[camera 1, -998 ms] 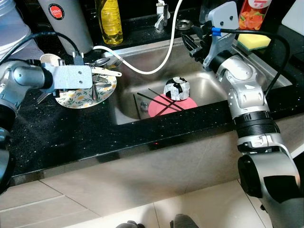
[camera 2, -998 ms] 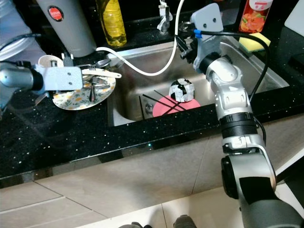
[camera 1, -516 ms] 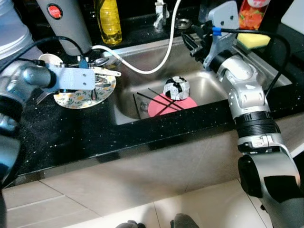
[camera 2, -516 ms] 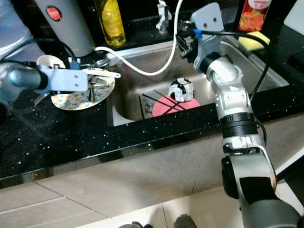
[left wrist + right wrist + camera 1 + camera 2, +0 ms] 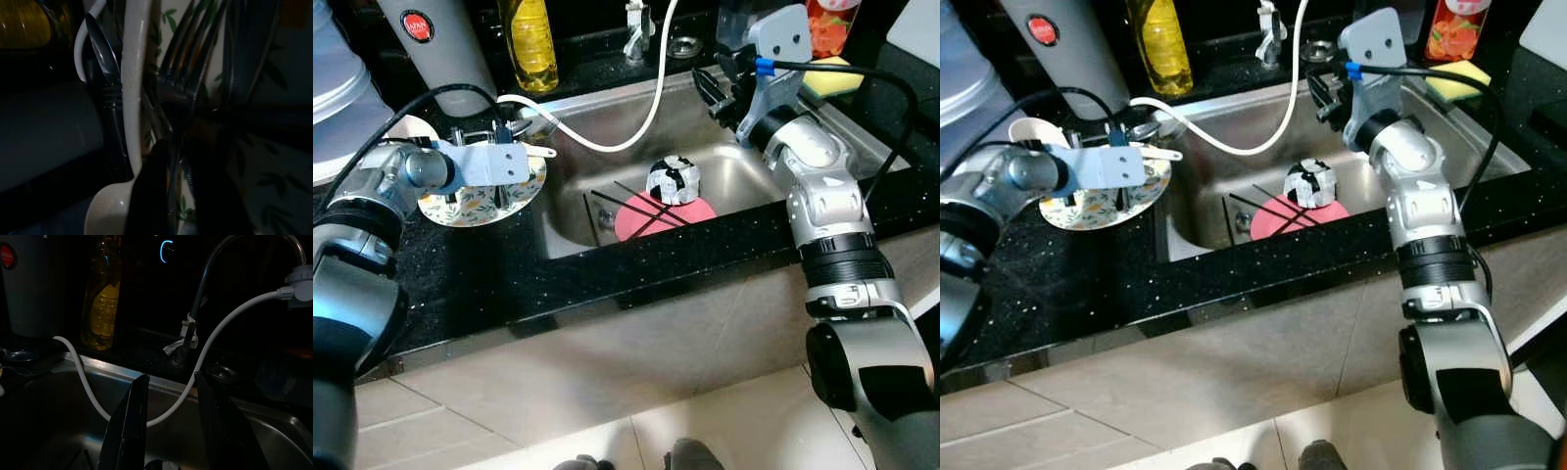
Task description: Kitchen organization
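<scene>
Left hand [image 5: 524, 162] moved right over plate [image 5: 475, 201], fingers on cutlery [image 5: 186, 73].

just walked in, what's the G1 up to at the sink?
The left gripper is down at the floral plate on the counter left of the sink, its fingers among the forks and the white spoon piled there. The right gripper hovers open over the basin, holding nothing. In the sink lie a pink plate with black chopsticks and a black-and-white cup.
</scene>
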Controlling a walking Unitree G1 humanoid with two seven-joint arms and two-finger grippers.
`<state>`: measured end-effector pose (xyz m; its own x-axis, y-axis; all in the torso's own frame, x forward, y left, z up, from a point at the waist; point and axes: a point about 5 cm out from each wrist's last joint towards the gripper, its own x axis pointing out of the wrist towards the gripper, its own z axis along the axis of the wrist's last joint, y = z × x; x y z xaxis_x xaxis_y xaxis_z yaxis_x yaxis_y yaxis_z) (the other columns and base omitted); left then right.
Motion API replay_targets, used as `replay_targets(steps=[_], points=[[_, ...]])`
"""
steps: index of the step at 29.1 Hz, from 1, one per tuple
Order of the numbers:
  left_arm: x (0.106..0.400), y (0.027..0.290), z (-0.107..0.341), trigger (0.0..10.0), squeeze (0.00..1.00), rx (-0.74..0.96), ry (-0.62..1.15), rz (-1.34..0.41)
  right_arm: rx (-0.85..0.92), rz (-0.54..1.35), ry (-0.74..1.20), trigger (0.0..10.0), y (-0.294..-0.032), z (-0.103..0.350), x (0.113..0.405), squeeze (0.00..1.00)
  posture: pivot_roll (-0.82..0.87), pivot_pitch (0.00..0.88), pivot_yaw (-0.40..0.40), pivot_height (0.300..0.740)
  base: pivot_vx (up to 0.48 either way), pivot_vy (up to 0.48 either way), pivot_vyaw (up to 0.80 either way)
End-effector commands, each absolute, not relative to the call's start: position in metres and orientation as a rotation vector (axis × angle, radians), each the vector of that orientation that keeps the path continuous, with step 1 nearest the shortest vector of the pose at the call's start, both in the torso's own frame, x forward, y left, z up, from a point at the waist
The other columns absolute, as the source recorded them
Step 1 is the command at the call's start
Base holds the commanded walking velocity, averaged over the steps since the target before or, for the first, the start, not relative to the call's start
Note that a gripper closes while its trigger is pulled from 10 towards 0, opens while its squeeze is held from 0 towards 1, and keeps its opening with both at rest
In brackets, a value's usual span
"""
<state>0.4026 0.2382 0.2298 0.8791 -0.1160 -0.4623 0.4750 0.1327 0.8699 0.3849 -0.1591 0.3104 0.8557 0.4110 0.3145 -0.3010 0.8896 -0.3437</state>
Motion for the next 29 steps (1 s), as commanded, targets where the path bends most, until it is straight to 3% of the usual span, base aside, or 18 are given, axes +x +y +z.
replay_targets(steps=[1,16,17,22,25,29], points=[[0.398,0.243,0.209,0.0,0.00,1.367,0.390,-0.460,-0.286,0.377,-0.404,10.0,-0.160,0.314,0.383,0.00,-0.11,0.108,0.094,0.740,0.000,0.000,0.00],[0.399,0.252,0.236,0.0,0.00,1.285,0.268,-0.402,-0.285,0.385,-0.410,10.0,-0.157,0.316,0.383,0.00,-0.10,0.101,0.090,0.740,0.000,0.000,0.00],[0.399,0.254,0.250,10.0,0.00,1.227,0.231,-0.374,-0.283,0.384,-0.412,10.0,-0.157,0.316,0.383,0.00,-0.10,0.099,0.095,0.740,0.000,0.000,0.00],[0.393,0.259,0.289,10.0,0.00,1.119,0.074,-0.350,-0.273,0.382,-0.414,10.0,-0.157,0.316,0.382,0.00,-0.09,0.098,0.081,0.740,0.000,0.000,0.00],[0.375,0.259,0.311,10.0,0.00,1.097,-0.030,-0.398,-0.271,0.399,-0.418,10.0,-0.153,0.317,0.384,0.00,-0.07,0.088,0.068,0.740,0.000,0.000,0.00],[0.366,0.259,0.317,10.0,0.00,1.107,-0.053,-0.416,-0.266,0.407,-0.427,10.0,-0.150,0.320,0.385,0.00,-0.06,0.081,0.063,0.740,0.000,0.000,0.00]])
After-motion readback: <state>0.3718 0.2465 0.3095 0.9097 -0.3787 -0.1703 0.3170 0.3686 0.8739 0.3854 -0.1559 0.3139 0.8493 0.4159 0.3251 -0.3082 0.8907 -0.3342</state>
